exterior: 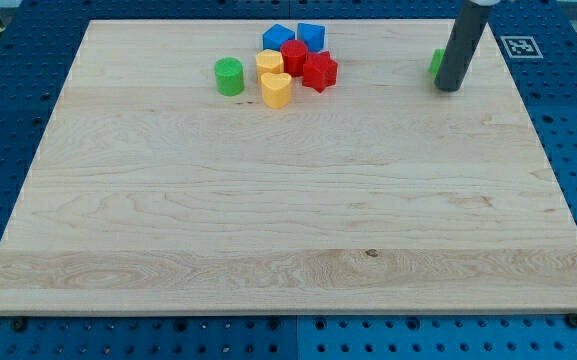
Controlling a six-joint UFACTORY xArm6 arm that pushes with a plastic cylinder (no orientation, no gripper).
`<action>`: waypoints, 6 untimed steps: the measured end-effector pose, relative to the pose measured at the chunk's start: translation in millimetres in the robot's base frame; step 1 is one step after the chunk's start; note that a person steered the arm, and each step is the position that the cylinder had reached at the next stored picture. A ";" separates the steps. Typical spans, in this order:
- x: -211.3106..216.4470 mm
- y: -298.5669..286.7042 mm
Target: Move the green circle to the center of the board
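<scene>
The green circle (pixel 229 76) stands near the view's top, left of a cluster of blocks. My tip (pixel 449 88) rests on the board at the view's upper right, far to the right of the green circle. A second green block (pixel 436 64) shows partly behind the rod; its shape is hidden. The cluster holds a blue cube, a blue triangle, a red block (pixel 294 56), a red star (pixel 319 72), a yellow hexagon (pixel 269 64) and a yellow heart (pixel 276 89).
The wooden board (pixel 288 220) lies on a blue perforated table. A fiducial marker (pixel 519 46) sits off the board at the view's upper right.
</scene>
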State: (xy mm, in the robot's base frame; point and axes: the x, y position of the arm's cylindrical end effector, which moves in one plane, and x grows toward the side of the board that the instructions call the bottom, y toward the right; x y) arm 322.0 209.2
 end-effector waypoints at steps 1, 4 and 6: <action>-26.1 1.9; -20.0 -24.7; 44.5 -148.5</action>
State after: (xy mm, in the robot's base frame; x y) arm 366.5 60.7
